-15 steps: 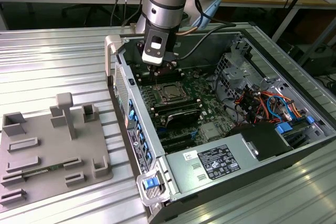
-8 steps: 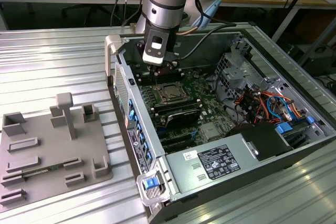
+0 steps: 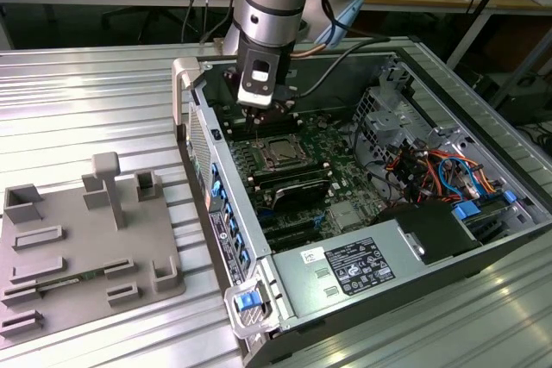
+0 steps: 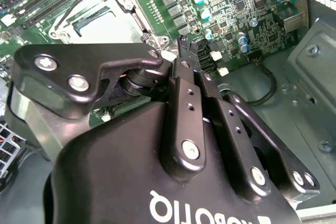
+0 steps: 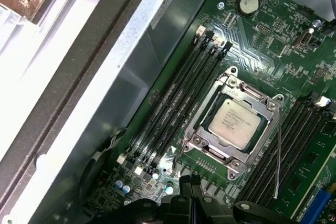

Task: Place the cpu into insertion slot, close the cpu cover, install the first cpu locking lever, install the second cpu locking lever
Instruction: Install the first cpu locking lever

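Observation:
The cpu (image 5: pixel 233 119) lies flat in the insertion slot (image 5: pixel 198 141), its silver top showing. The cpu cover (image 5: pixel 247 92) is folded down around it as a silvery frame. A thin locking lever (image 5: pixel 278 156) runs along one side of the socket, standing slightly off it. My gripper (image 5: pixel 190 182) is shut with nothing in it, tips together just off the socket's corner near the capacitors. In the exterior view the gripper (image 3: pixel 259 114) hangs over the board just behind the cpu (image 3: pixel 280 153). In the second wrist view the fingertips (image 4: pixel 184 45) point beside the cover (image 4: pixel 105 24).
The green motherboard (image 3: pixel 345 152) sits inside an open computer case (image 3: pixel 207 152) with tall walls. Long black memory slots (image 5: pixel 173 103) flank the socket. A power supply (image 3: pixel 362 269) and coloured cables (image 3: pixel 431 170) fill the exterior view's right. A grey fixture plate (image 3: pixel 78 247) lies at the exterior view's left.

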{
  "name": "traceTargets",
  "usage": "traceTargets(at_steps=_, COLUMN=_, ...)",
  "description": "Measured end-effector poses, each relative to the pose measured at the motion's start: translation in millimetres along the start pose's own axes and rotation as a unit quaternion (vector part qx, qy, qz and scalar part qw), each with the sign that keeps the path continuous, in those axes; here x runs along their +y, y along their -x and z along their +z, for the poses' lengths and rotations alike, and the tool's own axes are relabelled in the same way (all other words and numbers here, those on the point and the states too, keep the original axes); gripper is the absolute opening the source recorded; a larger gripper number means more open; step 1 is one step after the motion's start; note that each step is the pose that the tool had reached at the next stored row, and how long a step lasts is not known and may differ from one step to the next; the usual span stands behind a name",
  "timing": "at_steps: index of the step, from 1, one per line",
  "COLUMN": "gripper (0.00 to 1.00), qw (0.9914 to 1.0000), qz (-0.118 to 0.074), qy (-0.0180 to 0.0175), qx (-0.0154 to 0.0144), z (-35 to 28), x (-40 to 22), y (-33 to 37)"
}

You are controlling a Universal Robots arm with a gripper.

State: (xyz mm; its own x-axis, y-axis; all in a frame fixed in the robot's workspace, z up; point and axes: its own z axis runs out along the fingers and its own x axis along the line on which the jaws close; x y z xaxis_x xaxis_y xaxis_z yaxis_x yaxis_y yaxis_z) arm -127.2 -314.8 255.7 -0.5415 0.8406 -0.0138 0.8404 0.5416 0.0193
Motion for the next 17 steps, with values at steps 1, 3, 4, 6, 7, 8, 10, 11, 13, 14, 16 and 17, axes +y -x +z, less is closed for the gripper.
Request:
traceTargets(at_steps=1, gripper=0.11, qw=0.99996, qz=-0.009, qy=0.0001, qx=0.0002, z=0.0, x=0.0, y=0.0)
traceTargets(at_steps=3, gripper=0.11, qw=0.99965, qz=-0.026, qy=0.0004, qx=0.0005, z=0.0, x=0.0, y=0.0)
traceTargets(at_steps=4, gripper=0.11, qw=0.99910, qz=-0.042, qy=0.0006, qx=0.0008, z=0.0, x=0.0, y=0.0)
traceTargets(at_steps=6, gripper=0.11, qw=0.99804, qz=-0.063, qy=0.0009, qx=0.0012, z=0.1, x=0.0, y=0.0)
traceTargets(at_steps=7, gripper=0.11, qw=0.99765, qz=-0.069, qy=0.0010, qx=0.0013, z=0.2, x=0.0, y=0.0)
traceTargets(at_steps=8, gripper=0.11, qw=0.99747, qz=-0.071, qy=0.0010, qx=0.0014, z=0.3, x=0.1, y=-0.3)
traceTargets(at_steps=10, gripper=0.11, qw=0.99728, qz=-0.074, qy=0.0010, qx=0.0014, z=0.5, x=0.4, y=-0.8)
traceTargets(at_steps=11, gripper=0.11, qw=0.99698, qz=-0.078, qy=0.0010, qx=0.0015, z=0.5, x=0.7, y=-1.2)
traceTargets(at_steps=13, gripper=0.11, qw=0.99602, qz=-0.089, qy=0.0012, qx=0.0017, z=0.5, x=0.8, y=-1.4)
traceTargets(at_steps=14, gripper=0.11, qw=0.99531, qz=-0.097, qy=0.0014, qx=0.0019, z=0.6, x=0.9, y=-1.5)
traceTargets(at_steps=16, gripper=0.11, qw=0.99253, qz=-0.122, qy=0.0017, qx=0.0024, z=0.6, x=0.9, y=-1.6)
traceTargets(at_steps=17, gripper=0.11, qw=0.99177, qz=-0.128, qy=0.0018, qx=0.0025, z=0.6, x=0.9, y=-1.7)
